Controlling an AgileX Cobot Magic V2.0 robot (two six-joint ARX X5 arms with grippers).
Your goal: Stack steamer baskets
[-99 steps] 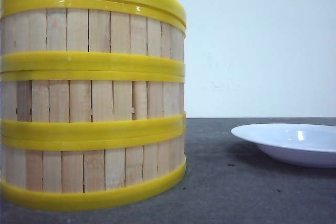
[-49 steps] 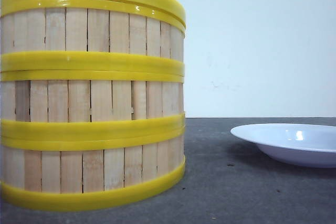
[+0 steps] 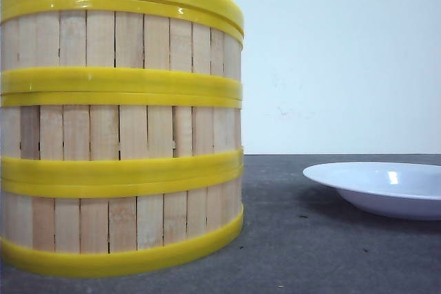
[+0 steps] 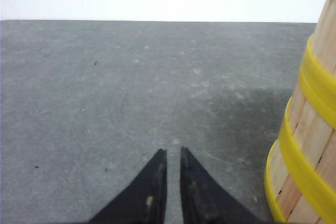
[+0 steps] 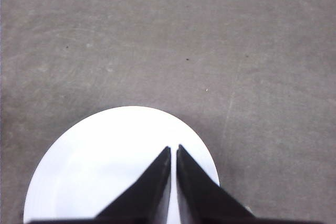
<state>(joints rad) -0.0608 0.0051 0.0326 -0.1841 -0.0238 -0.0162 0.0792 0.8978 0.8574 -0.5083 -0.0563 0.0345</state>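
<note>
The three round steamer baskets of pale wooden slats with yellow plastic rims [image 3: 120, 122] stand stacked on the grey table [image 3: 310, 253]; their insides are hidden. Only the wrist views show grippers. The left gripper [image 4: 172, 153], jaws nearly closed and empty, sits beside the stack. The right gripper [image 5: 174, 150], likewise closed and empty, hangs above the shallow white plate [image 5: 105, 166], which holds nothing.

Front camera sits low at table level, close behind the steamer baskets [image 3: 120, 122] — wrist cameras look down; each shares one item.

No visible change since earlier
</note>
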